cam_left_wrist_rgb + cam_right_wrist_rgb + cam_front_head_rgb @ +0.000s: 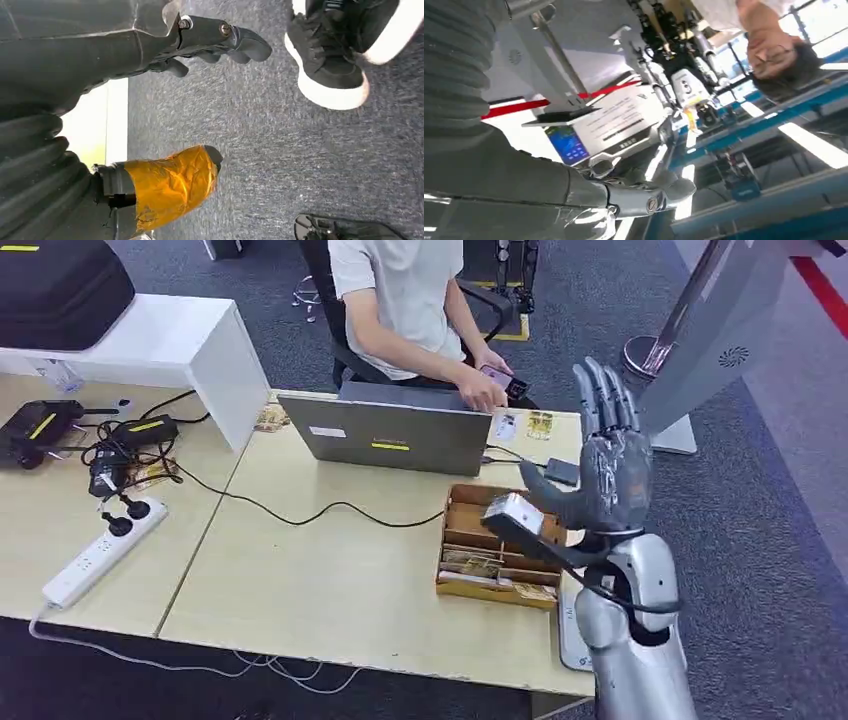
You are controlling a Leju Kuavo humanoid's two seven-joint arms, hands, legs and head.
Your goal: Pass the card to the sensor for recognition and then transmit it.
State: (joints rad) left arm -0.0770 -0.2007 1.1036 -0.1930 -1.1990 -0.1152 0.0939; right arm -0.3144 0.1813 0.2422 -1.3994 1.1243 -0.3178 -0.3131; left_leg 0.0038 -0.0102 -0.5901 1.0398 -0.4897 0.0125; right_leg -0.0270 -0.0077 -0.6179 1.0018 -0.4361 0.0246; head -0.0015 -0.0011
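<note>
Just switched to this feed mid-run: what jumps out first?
The right hand, raised above the table's right end with fingers pointing up, is open and empty beside the wooden box. Behind an open laptop sits a person holding a phone. The tall grey sensor stand rises just right of the hand.

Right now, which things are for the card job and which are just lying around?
For the job: card, right hand, sensor.
Lying about: laptop, box, power strip, case.
</note>
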